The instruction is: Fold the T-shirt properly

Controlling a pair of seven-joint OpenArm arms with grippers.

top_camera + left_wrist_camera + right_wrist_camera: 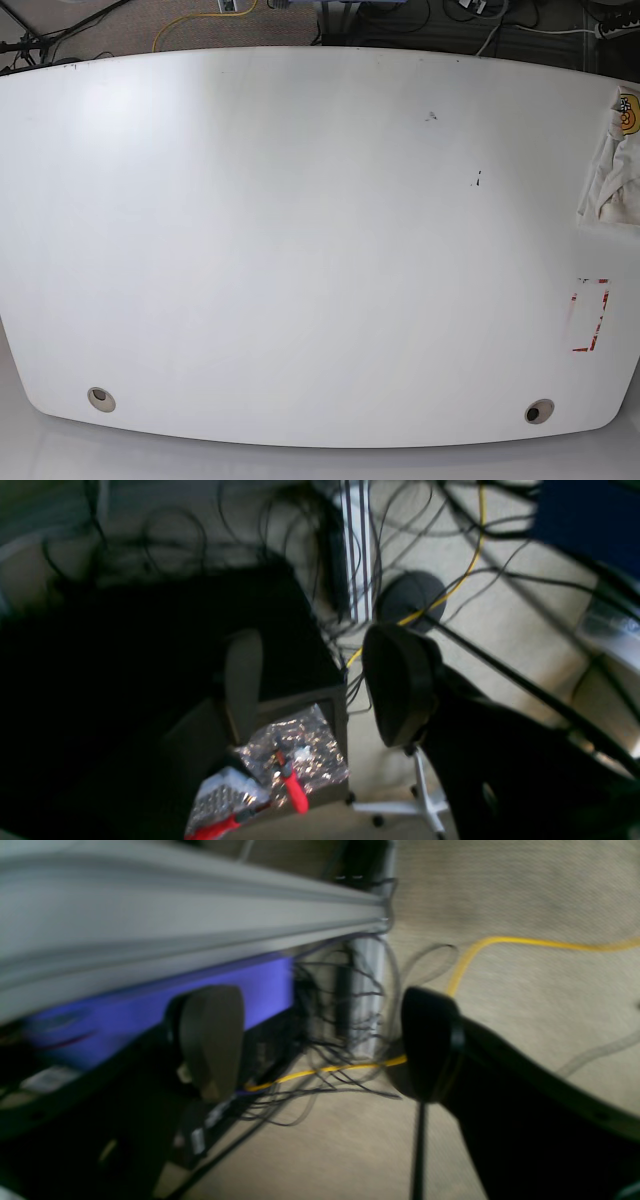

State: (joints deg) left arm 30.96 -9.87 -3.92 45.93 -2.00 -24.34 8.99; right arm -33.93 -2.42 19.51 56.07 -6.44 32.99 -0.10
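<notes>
t-shirt [615, 160]: bunched at table [300, 250] far right edge, ungrasped; left gripper [320, 690] and right gripper [320, 1040] spread wide, empty, off-table; advised: drag shirt to centre and flatten before folding.

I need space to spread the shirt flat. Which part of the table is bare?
Nearly all of the white oval table is bare, left edge to centre. Only the right edge is taken: the crumpled cream cotton T-shirt, and a red outlined rectangle mark below it.
</notes>
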